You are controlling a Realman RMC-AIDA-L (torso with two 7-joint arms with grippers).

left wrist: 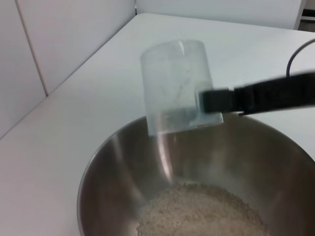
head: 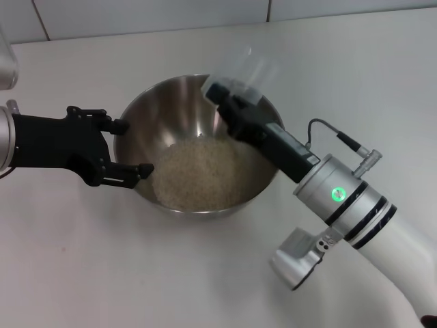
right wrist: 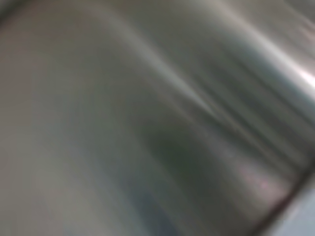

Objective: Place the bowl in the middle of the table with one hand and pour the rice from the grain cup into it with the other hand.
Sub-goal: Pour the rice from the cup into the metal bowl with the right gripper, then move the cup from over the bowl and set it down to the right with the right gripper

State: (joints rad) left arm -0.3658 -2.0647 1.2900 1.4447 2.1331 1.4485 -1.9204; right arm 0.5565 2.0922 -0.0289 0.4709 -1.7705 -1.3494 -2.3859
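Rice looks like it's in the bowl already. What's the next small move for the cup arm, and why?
Probably lift the right gripper and turn the grain cup upright, clear of the bowl. The cup looks empty, tipped mouth-down over the rim, and the rice already lies piled inside. The left gripper sits open at the bowl's left side.

Hidden, cropped and blurred regions at the moment of pouring.
The right wrist view is wholly smeared streaks of the bowl (right wrist: 162,118) wall; no edge or grain resolves. In the head view the grain cup (head: 246,68) is motion-blurred, its spout indistinct, and the right gripper (head: 225,96) fingers around it cannot be separated. The left wrist view crops the bowl's near rim and the rice (left wrist: 202,211) at the lower edge.
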